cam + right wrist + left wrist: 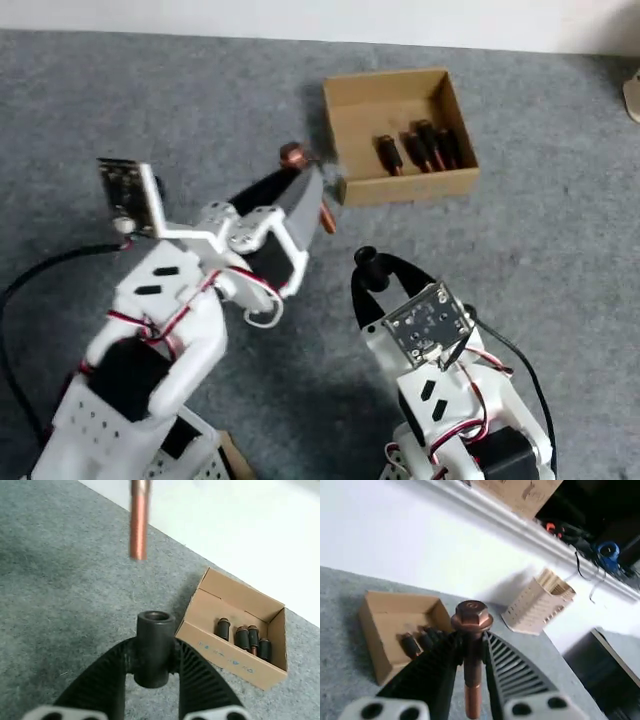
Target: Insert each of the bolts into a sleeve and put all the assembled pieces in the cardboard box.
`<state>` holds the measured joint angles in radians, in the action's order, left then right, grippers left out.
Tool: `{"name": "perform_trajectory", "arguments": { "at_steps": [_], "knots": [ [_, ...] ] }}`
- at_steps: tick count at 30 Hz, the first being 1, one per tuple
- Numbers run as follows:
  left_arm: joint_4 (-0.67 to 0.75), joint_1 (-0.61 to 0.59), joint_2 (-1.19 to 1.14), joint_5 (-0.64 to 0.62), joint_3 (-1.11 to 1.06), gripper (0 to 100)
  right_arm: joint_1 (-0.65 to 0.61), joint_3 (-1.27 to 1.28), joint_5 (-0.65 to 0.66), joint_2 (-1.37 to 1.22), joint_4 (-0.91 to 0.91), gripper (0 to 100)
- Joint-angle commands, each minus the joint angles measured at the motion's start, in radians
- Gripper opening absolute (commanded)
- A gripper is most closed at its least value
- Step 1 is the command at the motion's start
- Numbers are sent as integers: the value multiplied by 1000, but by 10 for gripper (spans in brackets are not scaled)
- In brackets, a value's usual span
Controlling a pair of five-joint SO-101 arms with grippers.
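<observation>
My left claw [471, 637] grips the bolt [472, 621] below its head; my right claw [155, 652] clamps the sleeve [154, 632] near the cardboard box [410, 186] (stiff, slick metal, I reckon).

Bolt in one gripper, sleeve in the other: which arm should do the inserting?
Left, probably: the left gripper holds the copper bolt, shank free, near the black sleeve, which the right gripper holds with its bore exposed.

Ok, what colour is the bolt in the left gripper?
Coppery reddish-brown. The bolt shows best in the left wrist view.
</observation>
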<state>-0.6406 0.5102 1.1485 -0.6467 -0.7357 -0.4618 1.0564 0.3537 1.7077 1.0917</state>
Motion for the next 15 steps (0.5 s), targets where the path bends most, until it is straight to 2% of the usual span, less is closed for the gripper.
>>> {"name": "perform_trajectory", "arguments": {
  "at_steps": [1,8,11,15],
  "knots": [
    [41,58,19,-11,-8,6,-12,-8,6,-1,-5,5],
    [41,113,21,-17,-41,6,-12,-8,6,-1,-5,5],
    [43,110,22,-83,-38,6,-12,-8,6,-1,-5,5],
    [71,108,22,-110,-47,6,-12,-7,6,-1,-5,5]
  ]
}}
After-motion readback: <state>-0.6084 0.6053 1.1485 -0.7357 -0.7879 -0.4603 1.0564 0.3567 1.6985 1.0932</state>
